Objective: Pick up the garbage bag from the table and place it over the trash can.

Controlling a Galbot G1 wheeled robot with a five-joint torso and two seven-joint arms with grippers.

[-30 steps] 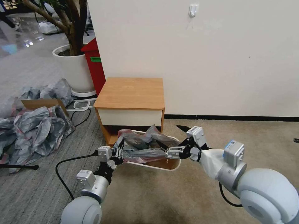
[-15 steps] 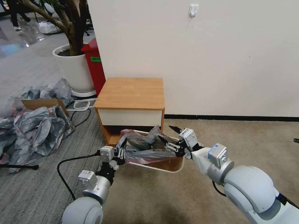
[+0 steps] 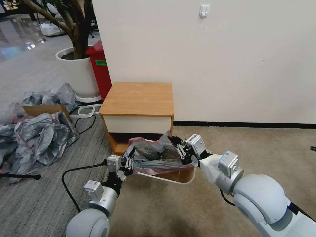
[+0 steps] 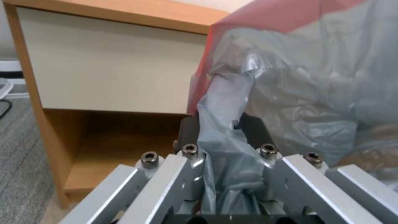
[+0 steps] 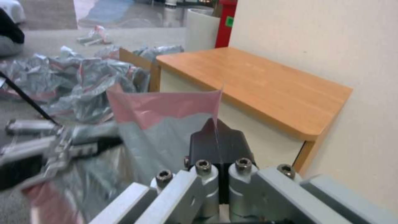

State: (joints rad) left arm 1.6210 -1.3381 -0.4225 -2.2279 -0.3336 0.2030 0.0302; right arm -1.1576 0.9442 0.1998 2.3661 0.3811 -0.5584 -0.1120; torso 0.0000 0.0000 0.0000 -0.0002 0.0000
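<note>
Beige carpet (image 3: 256, 144) on the right, grey ribbed floor (image 3: 39, 194) on the left, a plain white wall (image 3: 214, 59) behind. One wooden table (image 3: 138, 98) stands against that wall, its top bare, with a white plant pot (image 3: 77, 70) and a red bin (image 3: 100, 70) beside it. A heap of grey bags (image 3: 39, 131) surrounds a cardboard box. One cream trash can (image 3: 179, 176) sits just before the table. One silver-grey garbage bag (image 3: 154, 156) stretches above it between two grippers. Left gripper (image 3: 129, 163) is clamped tight on the bag's left end; right gripper (image 3: 176, 144) is pinched closed on its pink rim.
</note>
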